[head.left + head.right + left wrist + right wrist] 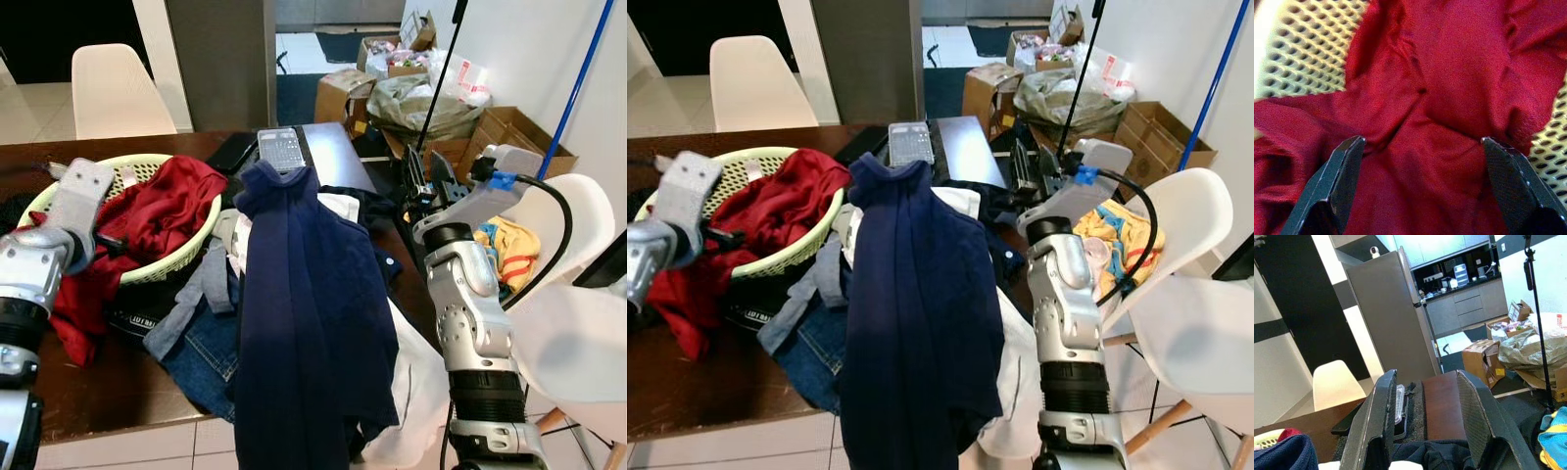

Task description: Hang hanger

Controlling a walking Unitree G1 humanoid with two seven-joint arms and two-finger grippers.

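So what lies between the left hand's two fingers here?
Red cloth, bunched in the pale mesh basket. The left wrist view shows the left hand open just above it, fingers apart, gripping nothing yet.

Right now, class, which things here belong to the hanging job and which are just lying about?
Job:
navy garment, hanging upright
left gripper, open above the red garment
right gripper, open

Lying about:
laundry basket
jeans
calculator
cardboard boxes
white chairs

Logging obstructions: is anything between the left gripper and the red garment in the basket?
Nothing visible. The left gripper is open directly over the red garment in the basket, bare cloth between its fingers.
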